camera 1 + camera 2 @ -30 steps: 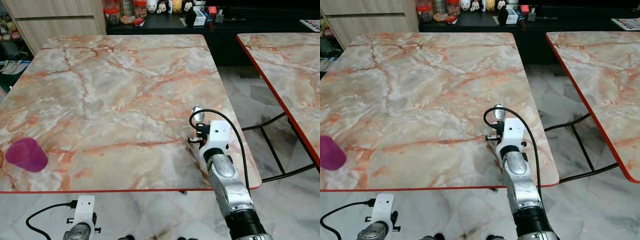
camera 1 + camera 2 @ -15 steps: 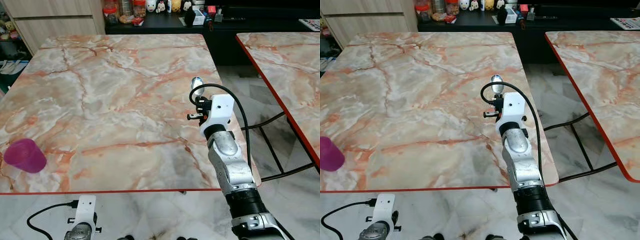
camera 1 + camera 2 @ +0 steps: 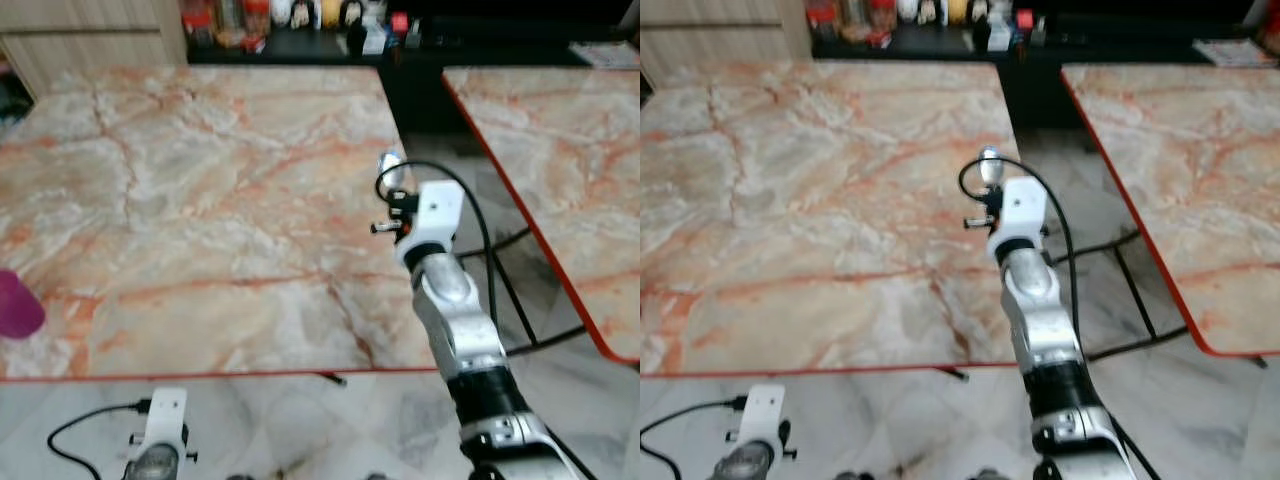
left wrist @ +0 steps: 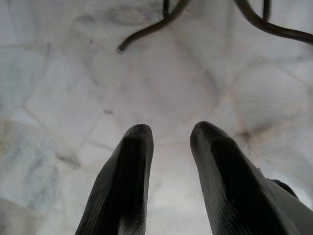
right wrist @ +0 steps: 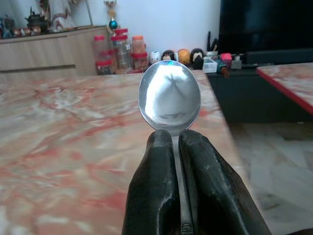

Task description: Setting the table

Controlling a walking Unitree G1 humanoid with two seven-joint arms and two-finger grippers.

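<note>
The robot's right hand [image 5: 175, 142] pinches a spoon [image 5: 169, 97] by the neck, its two black fingers [image 5: 151, 196] pressed together on the thin handle and the shiny bowl standing up past the fingertips. Seen from the head, the right arm [image 3: 455, 320] reaches forward and up over the near right part of a marble-patterned worktop [image 3: 200, 180] with a red edge, so that the spoon [image 3: 389, 166] is held in the air above the worktop's right edge, clear of the surface. A black cable [image 3: 480, 240] loops from the wrist back along the arm.

A purple cup [image 3: 18, 304] stands at the worktop's near left edge, well apart from the spoon. A second worktop [image 3: 560, 150] of the same pattern stands to the right, with pale marble floor [image 3: 330, 420] between and below them.

The left hand [image 4: 168, 147] hangs low below the worktop's near edge, its fingers [image 4: 127, 181] spread apart and holding nothing, pointed at the floor beside a dark curved table leg [image 4: 151, 29].

At the far side a dark sideboard [image 3: 300, 40] carries jars and small figurines, blurred in the head views.
</note>
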